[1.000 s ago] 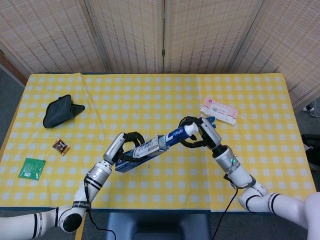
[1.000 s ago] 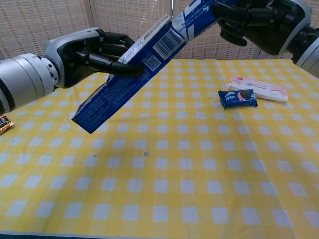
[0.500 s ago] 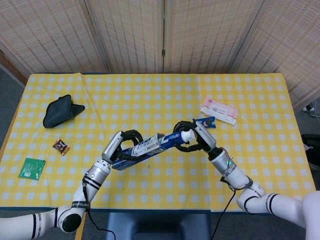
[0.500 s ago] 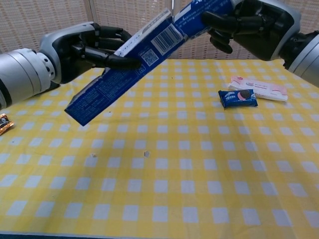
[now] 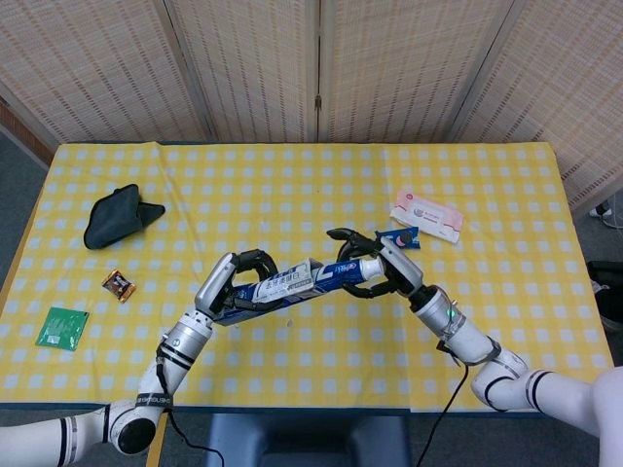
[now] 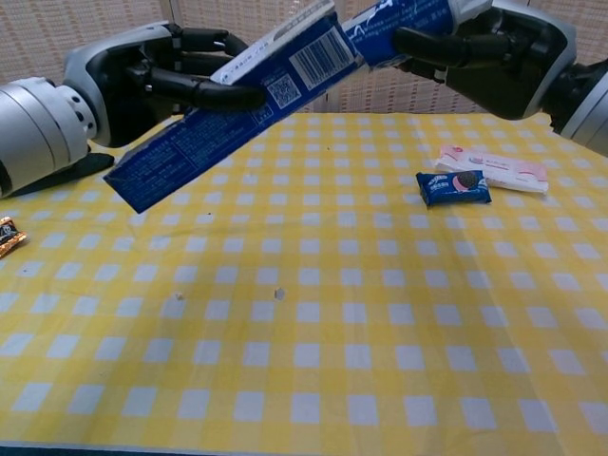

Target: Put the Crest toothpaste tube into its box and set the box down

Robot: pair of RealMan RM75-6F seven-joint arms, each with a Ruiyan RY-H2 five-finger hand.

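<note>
From my head view, my left hand [image 5: 237,277] grips the blue toothpaste box [image 5: 261,295] and holds it up off the surface [image 5: 292,195]. The box is tilted, with its open end pointing toward three o'clock. My right hand [image 5: 378,271] holds the Crest toothpaste tube [image 5: 343,272] at its white cap end. The other end of the tube is inside the open end of the box, and the rest sticks out. I cannot tell how far in it goes. At about one o'clock from my right hand, a small blue snack pack [image 5: 400,236] lies on the yellow checked cloth. Just past it lies a pink and white pack [image 5: 425,215]. Far off at ten o'clock is a black cloth [image 5: 119,216]. Near the nine o'clock edge sit a little brown wrapper [image 5: 118,284] and a green packet [image 5: 62,327].

From my chest view, my left hand [image 6: 142,76] wraps its dark fingers [image 6: 204,92] around the box [image 6: 223,109], close to the barcode end. The box slants down toward eight o'clock, high over the surface [image 6: 304,313]. My right hand [image 6: 494,52] clasps the tube [image 6: 399,24] at the top of the picture. The blue snack pack [image 6: 453,187] and the pink pack [image 6: 492,168] lie side by side, touching, at three o'clock.
</note>
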